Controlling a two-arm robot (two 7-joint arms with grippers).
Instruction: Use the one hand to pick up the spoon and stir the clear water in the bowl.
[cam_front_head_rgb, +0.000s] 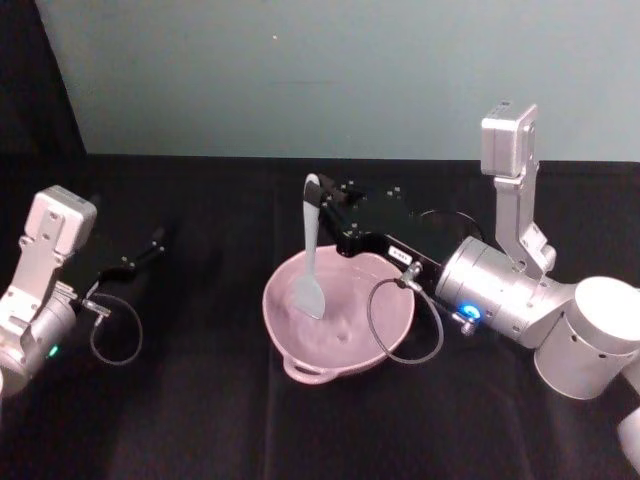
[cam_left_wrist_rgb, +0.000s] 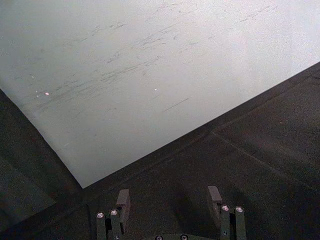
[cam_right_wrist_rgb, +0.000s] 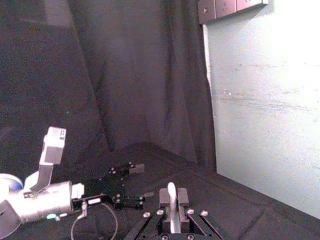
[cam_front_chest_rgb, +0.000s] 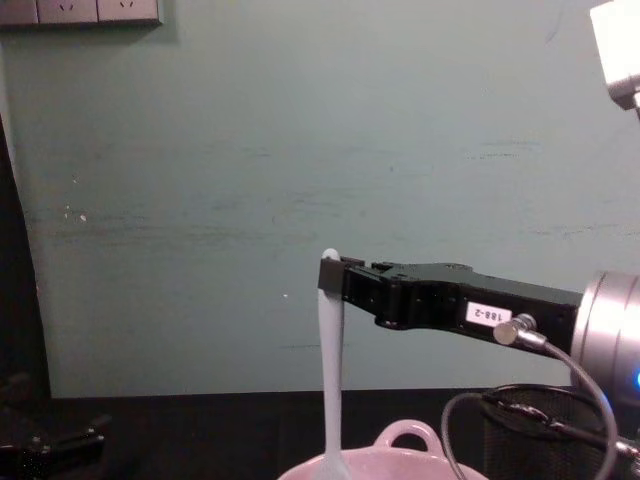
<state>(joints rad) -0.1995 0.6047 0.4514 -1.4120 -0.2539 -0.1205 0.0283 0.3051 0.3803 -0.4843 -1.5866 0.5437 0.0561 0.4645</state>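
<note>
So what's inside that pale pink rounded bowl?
The flat head of the long white plastic spoon dips into the bowl, held by the black right gripper. Clear water cannot be made out, and the head hides part of the bowl's floor.

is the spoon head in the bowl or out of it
In. The flat head of the spoon sits inside the bowl; the right gripper holds its handle top.
</note>
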